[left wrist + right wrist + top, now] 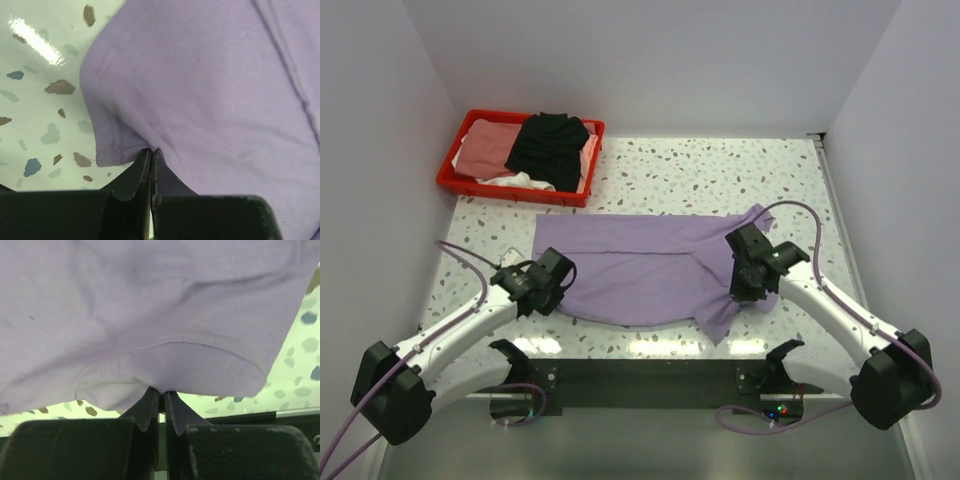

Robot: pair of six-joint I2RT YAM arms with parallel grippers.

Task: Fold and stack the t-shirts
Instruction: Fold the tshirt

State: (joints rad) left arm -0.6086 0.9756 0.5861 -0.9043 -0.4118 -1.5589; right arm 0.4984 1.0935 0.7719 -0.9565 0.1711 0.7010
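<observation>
A lavender t-shirt (640,265) lies spread across the middle of the speckled table. My left gripper (560,285) is shut on its near left hem corner; in the left wrist view the dark fingertips (142,167) pinch the stitched hem of the shirt (200,90). My right gripper (745,290) is shut on the shirt's near right part, where a flap hangs toward the front edge. In the right wrist view the fingertips (150,402) pinch a curved edge of the lavender cloth (150,305). More t-shirts, black (550,145), salmon pink (485,150) and white (515,181), lie heaped in a tray.
The red plastic tray (455,183) stands at the back left of the table. White walls close in the left, back and right sides. A dark mounting rail (650,380) with both arm bases runs along the near edge.
</observation>
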